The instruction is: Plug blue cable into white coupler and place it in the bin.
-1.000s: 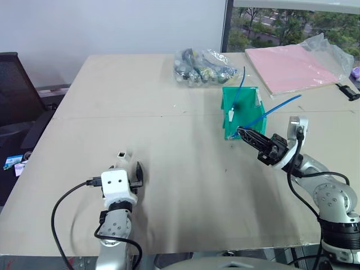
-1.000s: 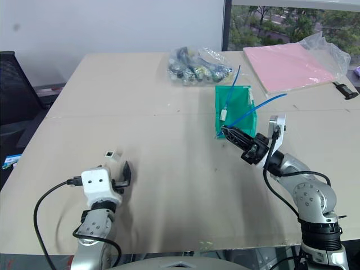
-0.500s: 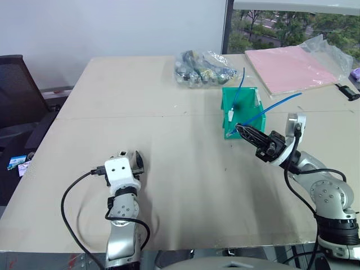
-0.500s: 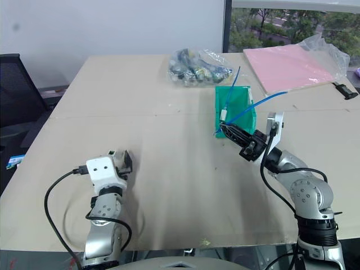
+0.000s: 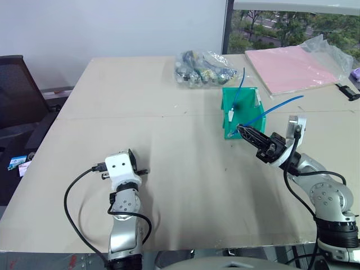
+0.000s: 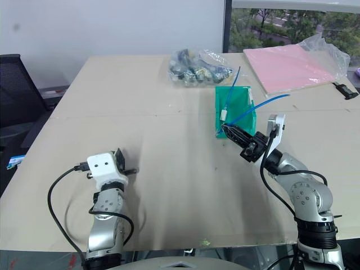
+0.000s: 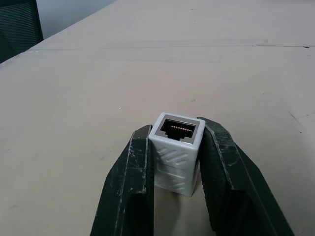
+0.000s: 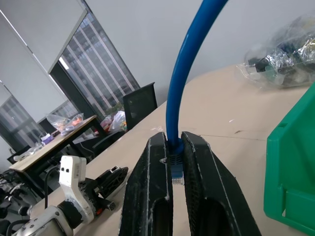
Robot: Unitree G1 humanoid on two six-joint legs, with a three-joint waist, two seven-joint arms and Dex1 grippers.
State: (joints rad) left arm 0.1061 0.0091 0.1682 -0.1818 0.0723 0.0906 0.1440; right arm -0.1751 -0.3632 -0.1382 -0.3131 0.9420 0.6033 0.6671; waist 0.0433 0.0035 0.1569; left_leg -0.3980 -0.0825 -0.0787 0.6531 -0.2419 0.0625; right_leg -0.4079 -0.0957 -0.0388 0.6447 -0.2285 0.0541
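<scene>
L gripper [image 7: 173, 162] is clamped on the white coupler [image 7: 176, 152], socket facing out, low over the table [image 5: 185, 185]. R gripper [image 8: 171, 167] is squeezed on the blue cable [image 8: 189, 73] near its plug, just beside the bin [image 5: 243, 109]. The long loose cable may snag the bin wall when pulled, or the plug could meet the socket crooked. Wrist views show both grips; head views show the gap between arms. Plug tip looks blurry, maybe tilted.

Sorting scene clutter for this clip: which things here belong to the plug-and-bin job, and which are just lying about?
Job things:
- white coupler, clamped in the left hand
- blue cable, plug end pinched in the right hand
- bin, green, already holding a second cable and coupler

Lying about:
- clear bag of cables
- pink sheet in plastic
- black chair
</scene>
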